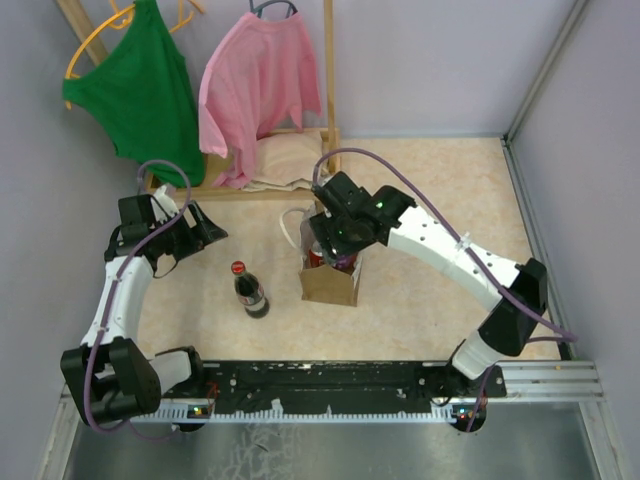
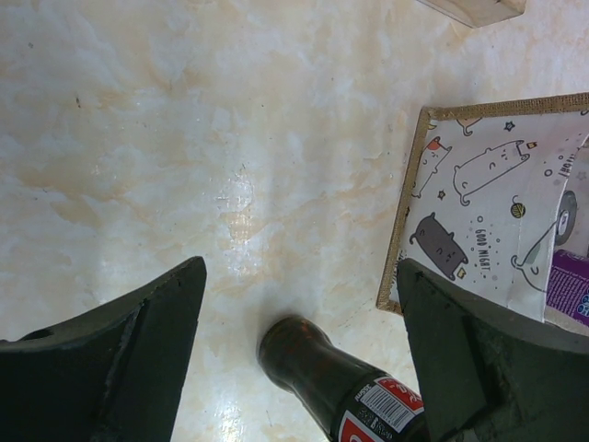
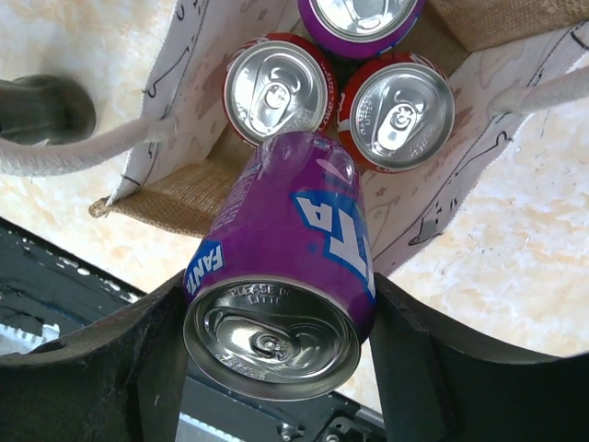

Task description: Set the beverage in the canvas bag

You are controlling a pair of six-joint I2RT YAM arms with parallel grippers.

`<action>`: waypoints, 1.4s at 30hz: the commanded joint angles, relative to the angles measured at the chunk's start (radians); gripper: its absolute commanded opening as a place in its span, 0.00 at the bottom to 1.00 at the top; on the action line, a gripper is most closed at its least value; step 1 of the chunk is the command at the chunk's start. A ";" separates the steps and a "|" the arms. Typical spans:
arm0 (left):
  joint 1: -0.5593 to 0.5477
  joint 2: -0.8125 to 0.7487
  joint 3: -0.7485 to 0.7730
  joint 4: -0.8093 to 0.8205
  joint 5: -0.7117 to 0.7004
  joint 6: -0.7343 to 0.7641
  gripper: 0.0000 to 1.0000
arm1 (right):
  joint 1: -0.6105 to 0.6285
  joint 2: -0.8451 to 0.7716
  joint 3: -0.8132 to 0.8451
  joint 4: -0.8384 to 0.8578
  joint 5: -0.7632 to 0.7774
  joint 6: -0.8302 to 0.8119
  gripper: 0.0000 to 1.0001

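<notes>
The right gripper (image 3: 276, 295) is pinching a purple soda can (image 3: 285, 239) by its sides, directly above the open mouth of the canvas bag (image 1: 328, 286). The can's long axis runs steeply downward: the pull-tab end faces the wrist and the base points into the bag. Three cans (image 3: 276, 87) already stand upright in the bag, filling the far part. The held can's base hangs over the near edge of that cluster, close to the bag's near wall. The drop therefore seems to depend on lining the base up with the free gap on the near side of the bag, not on the lids below.

A dark cola bottle (image 2: 313, 364) stands on the surface just beside the bag, outside it. The left gripper (image 2: 302, 272) is spread wide and empty, with the bottle beyond and below its fingertips, not touched.
</notes>
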 commanded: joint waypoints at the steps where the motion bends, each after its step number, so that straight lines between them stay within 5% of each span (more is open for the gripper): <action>1: 0.004 0.005 0.015 0.025 0.017 0.011 0.90 | 0.006 -0.070 -0.010 -0.020 0.011 0.014 0.00; 10: 0.003 0.015 0.002 0.034 0.023 0.003 0.89 | 0.005 -0.095 -0.052 -0.037 0.014 0.025 0.00; 32: 0.004 0.012 -0.008 0.050 0.028 0.007 0.89 | -0.005 0.124 -0.088 0.046 -0.053 -0.011 0.00; 42: 0.003 0.015 -0.003 0.050 0.026 0.013 0.90 | -0.044 0.041 -0.042 0.037 -0.091 0.014 0.00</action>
